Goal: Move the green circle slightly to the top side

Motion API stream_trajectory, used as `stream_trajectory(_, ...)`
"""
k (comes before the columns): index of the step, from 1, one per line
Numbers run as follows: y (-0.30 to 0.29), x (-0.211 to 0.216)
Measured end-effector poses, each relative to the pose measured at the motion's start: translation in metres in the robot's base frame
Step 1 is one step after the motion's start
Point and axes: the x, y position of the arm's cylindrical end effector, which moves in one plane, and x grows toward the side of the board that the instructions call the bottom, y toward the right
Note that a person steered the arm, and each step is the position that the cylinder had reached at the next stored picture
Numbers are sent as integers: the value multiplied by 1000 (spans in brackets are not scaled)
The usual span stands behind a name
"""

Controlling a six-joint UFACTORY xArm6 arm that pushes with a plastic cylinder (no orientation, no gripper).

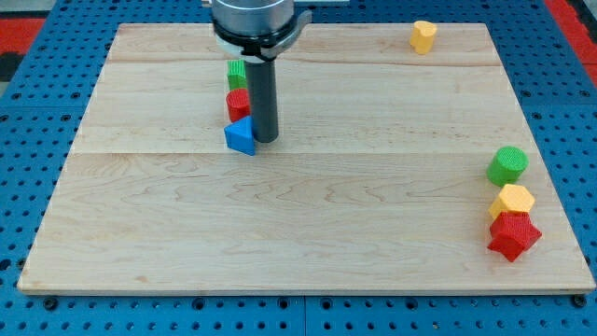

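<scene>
Currently 7 blocks are lying on the wooden board (308, 215), which is sitting on a blue perforated base (28, 56).

Item 1: the green circle (507, 165), the task's block, is standing near the board's right edge, below mid-height. It is heading a column of 3 at the view's right.

Item 2: a yellow hexagon-like block (512, 200) is sitting just below the green circle, close against it; whether they are touching cannot be told.

Item 3: a red star (513, 235) is lying directly below that yellow block, apparently touching it, near the board's lower right corner.

Item 4: a small yellow block (423, 35) is resting alone near the board's top edge, toward the view's right; its exact shape is unclear.

Item 5: a green block (237, 73) is showing partly at the view's upper left of centre, its right side hidden by the rod.

Item 6: a red block (238, 102) is sitting just below that green block, also partly hidden.

Item 7: a blue triangle (241, 136) is lying below the red block, closing this column of 3.

Item 8: my tip (265, 140) is resting on the board just beside the blue triangle's right side, seemingly touching it. The dark rod is standing upright beneath the arm's grey mount (254, 21). No jaws are fitted, so nothing is being clamped. My tip is well apart from the green circle, far to its left.
</scene>
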Motion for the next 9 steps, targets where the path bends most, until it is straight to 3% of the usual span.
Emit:
stream_trajectory(1,20,0)
stream_trajectory(4,365,-33)
stream_trajectory(5,397,-13)
stream_trajectory(6,354,52)
stream_trajectory(7,282,70)
stream_trajectory(8,274,36)
stream_trajectory(9,354,34)
